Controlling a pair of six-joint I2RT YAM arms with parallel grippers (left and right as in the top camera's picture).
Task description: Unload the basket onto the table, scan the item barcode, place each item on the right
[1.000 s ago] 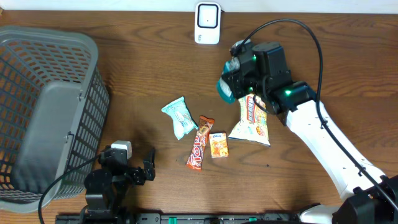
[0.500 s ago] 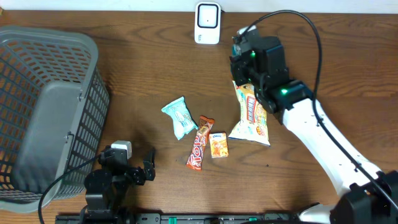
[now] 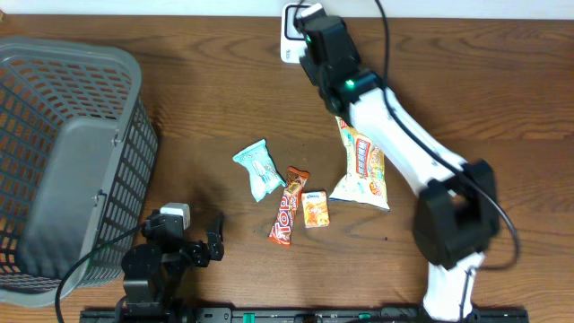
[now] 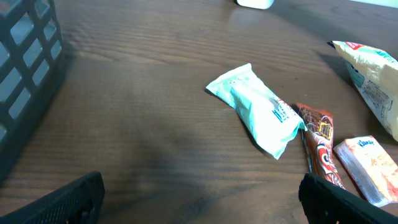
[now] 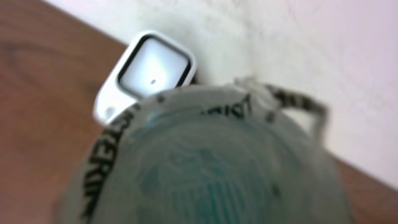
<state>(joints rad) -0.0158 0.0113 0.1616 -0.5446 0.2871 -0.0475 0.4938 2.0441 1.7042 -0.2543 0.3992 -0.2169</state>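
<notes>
So nearest to me, on the left, the left gripper hangs above the wooden table with its fingers spread as wide as they go and nothing between them. It's pointing at the pile of snacks but is well apart from all of it.

A bit further out, around the middle of the table, there's a red-brown candy bar and, touching its right side, a small orange packet. Just left of the bar's far end lies a light teal wrapper. To the right of those is a bigger yellow-and-white snack bag, lying flat under the right arm. A grey mesh basket takes up the whole left side.

Way at the far edge, the right gripper is up by the white scanner. It's partly closed around a greenish bottle with black lettering, held off the table right in front of the scanner's window. From above the bottle is hidden under the arm, and up close it's pretty blurry, so I can't read the print or spot a barcode.
</notes>
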